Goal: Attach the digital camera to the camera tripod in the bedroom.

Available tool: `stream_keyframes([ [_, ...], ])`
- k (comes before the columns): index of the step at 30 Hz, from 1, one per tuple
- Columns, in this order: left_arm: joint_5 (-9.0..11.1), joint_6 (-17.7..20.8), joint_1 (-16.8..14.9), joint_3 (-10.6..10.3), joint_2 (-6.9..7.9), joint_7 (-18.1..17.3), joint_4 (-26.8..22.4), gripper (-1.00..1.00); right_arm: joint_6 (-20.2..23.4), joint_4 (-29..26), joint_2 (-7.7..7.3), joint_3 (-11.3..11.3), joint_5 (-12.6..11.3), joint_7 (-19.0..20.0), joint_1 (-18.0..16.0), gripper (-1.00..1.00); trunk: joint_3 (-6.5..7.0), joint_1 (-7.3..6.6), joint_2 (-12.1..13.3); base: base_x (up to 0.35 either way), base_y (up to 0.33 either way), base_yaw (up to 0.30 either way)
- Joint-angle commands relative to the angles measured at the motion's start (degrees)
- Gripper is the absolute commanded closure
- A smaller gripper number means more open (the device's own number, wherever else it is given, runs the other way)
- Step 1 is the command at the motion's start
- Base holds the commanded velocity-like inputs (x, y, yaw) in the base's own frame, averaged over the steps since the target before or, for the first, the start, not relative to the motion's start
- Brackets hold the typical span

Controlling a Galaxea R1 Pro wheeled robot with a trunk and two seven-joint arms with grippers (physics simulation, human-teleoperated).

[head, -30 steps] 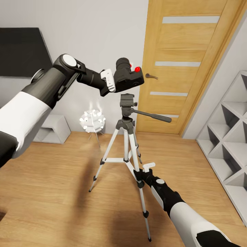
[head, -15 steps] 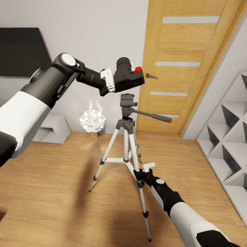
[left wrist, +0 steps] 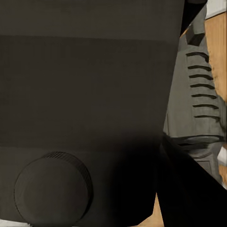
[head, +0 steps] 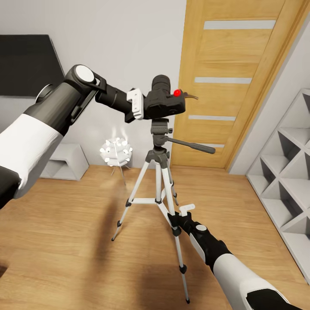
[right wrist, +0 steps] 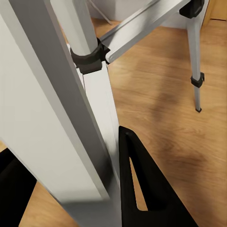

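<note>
Now your left end effector [head: 141, 104] grips the digital camera [head: 165, 102], maybe touching the camera tripod [head: 159, 129]; your right end effector [head: 178, 215] squeezes its leg.

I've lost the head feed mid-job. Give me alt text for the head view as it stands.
The left end effector holds the digital camera just above the camera tripod head, close over its mounting plate. The right end effector grips one tripod leg low down. Behind stand an oak door, a white spiky floor lamp and white cube shelves.
</note>
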Motion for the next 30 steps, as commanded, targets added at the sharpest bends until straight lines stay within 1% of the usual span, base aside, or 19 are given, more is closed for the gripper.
stream_keyframes([
  [1,-0.1,0.4,-0.1,-0.2,0.04,-0.3,-0.1,1.00,-0.2,0.3,-0.02,0.4,3.0,-0.3,0.0,1.00,-0.11,0.04,-0.1,0.000,0.000,0.000],
  [11,-0.3,0.3,-0.1,-0.4,0.16,-0.7,0.1,1.00,-0.2,0.3,-0.02,0.3,3.0,-0.5,0.0,1.00,-0.11,0.04,-0.1,0.000,0.000,0.000],
  [16,-0.9,0.3,-0.1,-0.3,0.60,-0.8,0.3,1.00,-0.2,0.3,-0.02,0.3,3.0,-0.5,0.0,1.00,-0.11,0.04,-0.1,0.000,0.000,0.000],
  [22,-2.2,0.4,-0.1,-0.3,0.84,-0.8,0.4,1.00,-0.2,0.3,-0.04,0.3,3.0,-0.5,0.0,1.00,-0.11,0.04,-0.1,0.000,0.000,0.000],
  [30,-2.5,0.4,-0.1,-0.3,0.96,-0.9,0.5,1.00,-0.2,0.2,-0.03,0.3,3.0,-0.5,0.0,1.00,-0.11,0.04,-0.1,0.000,0.000,0.000],
])
